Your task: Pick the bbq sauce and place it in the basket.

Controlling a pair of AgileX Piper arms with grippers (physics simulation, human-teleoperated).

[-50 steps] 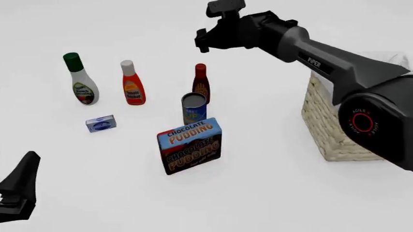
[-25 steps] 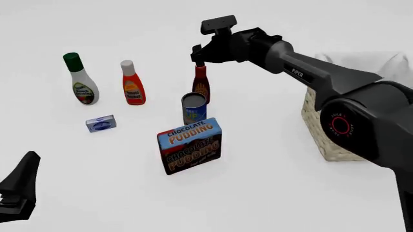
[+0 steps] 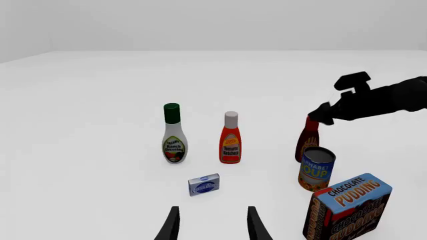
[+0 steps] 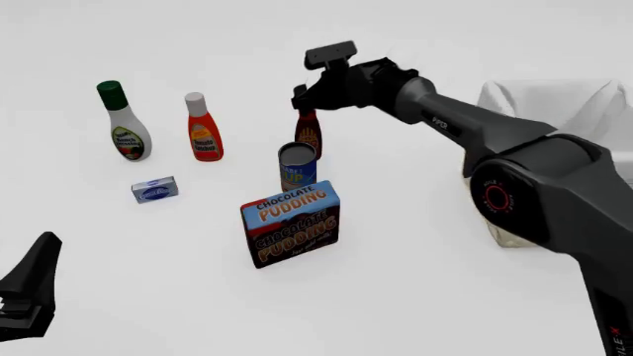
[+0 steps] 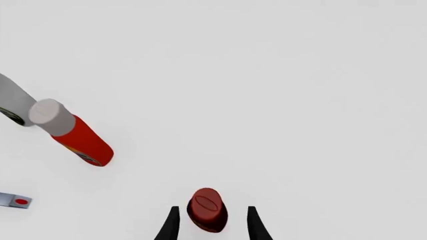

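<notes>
The bbq sauce (image 4: 308,134) stands upright behind the soup can, dark red-brown with a red cap; it also shows in the left wrist view (image 3: 307,143). My right gripper (image 4: 305,101) is lowered over its top, open, with one finger on each side of the red cap (image 5: 207,209) and a small gap on both sides. The basket (image 4: 539,100) is at the far right, mostly hidden behind my right arm; its white cloth rim shows. My left gripper (image 4: 27,293) is open and empty, low at the near left corner.
A white bottle with a green cap (image 4: 124,126) and an orange-red bottle with a white cap (image 4: 203,130) stand at the back left. A small blue box (image 4: 156,190), a soup can (image 4: 296,167) and a chocolate pudding box (image 4: 290,222) sit nearer.
My right gripper has come down and toward me from above the table, and its open fingers now straddle the bbq sauce cap. The left arm has not moved.
</notes>
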